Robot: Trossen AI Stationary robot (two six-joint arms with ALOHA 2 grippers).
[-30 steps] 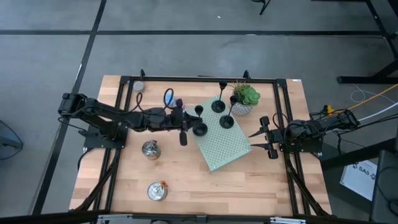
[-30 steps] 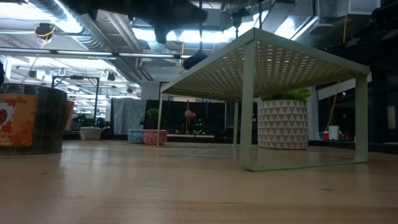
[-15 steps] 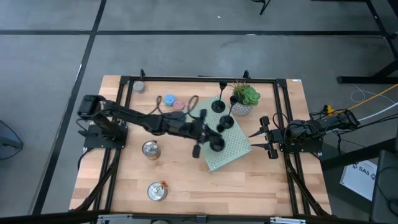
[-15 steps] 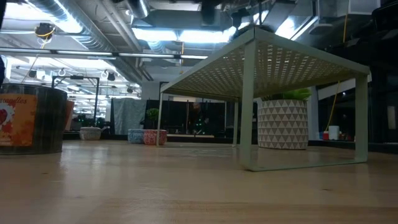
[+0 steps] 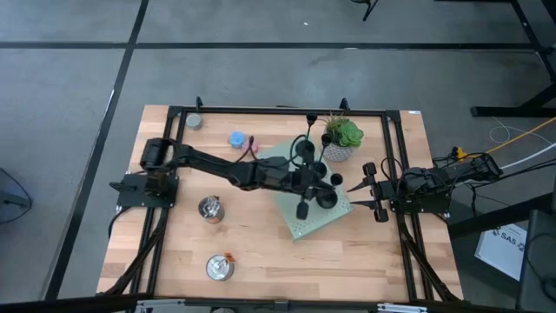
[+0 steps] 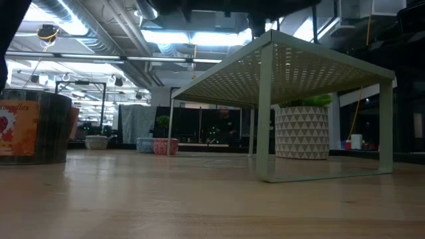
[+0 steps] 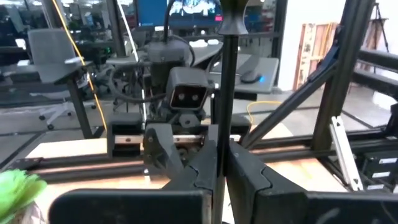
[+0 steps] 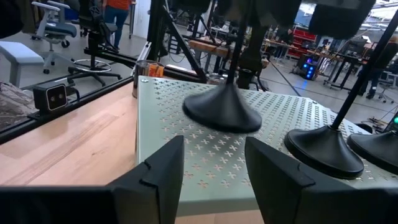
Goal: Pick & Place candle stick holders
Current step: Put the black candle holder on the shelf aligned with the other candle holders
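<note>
Left claw (image 5: pixel 318 193) pinching candle stick holder (image 7: pixel 226 93) by its stem over the perforated riser (image 8: pixel 205 155); I'd worry an off-level release tips it.

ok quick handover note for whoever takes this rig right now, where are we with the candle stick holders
Left gripper: jaws shut on the stem of the third holder, reached out over the green shelf. Its base is on or just above the shelf top; I cannot tell which.
Right gripper: jaws open, empty, waiting at the table's right side, facing the shelf.
Done: the other two holders stand upright on the shelf near the potted plant.
Left: confirm the third is seated, open the left jaws, pull the arm back without knocking the neighbours.
</note>
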